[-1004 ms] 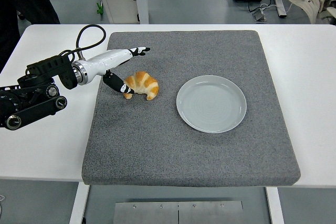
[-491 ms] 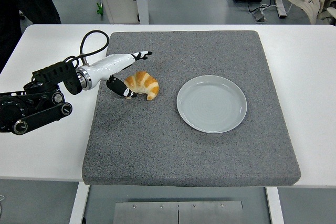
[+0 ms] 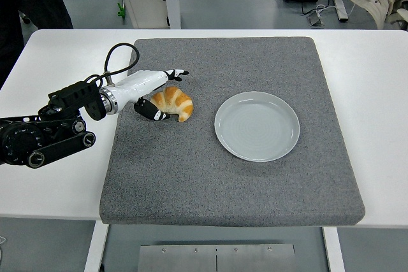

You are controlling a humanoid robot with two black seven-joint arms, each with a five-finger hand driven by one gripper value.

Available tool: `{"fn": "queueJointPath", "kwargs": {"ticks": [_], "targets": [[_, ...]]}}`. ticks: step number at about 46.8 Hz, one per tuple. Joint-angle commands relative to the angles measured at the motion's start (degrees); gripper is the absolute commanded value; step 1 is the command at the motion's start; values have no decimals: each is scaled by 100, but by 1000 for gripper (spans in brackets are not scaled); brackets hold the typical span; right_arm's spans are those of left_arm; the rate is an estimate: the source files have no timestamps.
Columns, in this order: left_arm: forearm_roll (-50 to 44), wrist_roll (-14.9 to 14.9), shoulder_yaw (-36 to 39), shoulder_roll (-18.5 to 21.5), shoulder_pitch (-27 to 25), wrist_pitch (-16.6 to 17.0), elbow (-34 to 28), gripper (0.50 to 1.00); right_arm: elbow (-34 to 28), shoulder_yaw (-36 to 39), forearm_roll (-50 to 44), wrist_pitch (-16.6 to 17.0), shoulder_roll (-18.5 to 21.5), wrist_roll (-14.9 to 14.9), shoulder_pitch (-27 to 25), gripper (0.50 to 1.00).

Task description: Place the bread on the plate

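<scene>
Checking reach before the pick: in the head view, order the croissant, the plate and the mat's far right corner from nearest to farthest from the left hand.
1. Croissant, right at the left hand.
2. Plate, to the right, mid-mat.
3. Mat's far right corner, top right.

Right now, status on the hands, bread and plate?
Left hand open around the bread, thumb and fingers either side, not clamped. Right hand out of view. Bread on the mat, left of the plate. Plate bare, path clear.
</scene>
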Motion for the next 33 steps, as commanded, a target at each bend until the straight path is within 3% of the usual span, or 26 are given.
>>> {"fn": "queueJointPath", "kwargs": {"ticks": [1, 33], "targets": [[119, -1, -1, -1, 55, 69, 27, 874, 0, 0, 0, 6, 0, 0, -1, 1000], [40, -1, 79, -10, -112, 51, 63, 595, 0, 0, 0, -3, 0, 0, -1, 1000]]}}
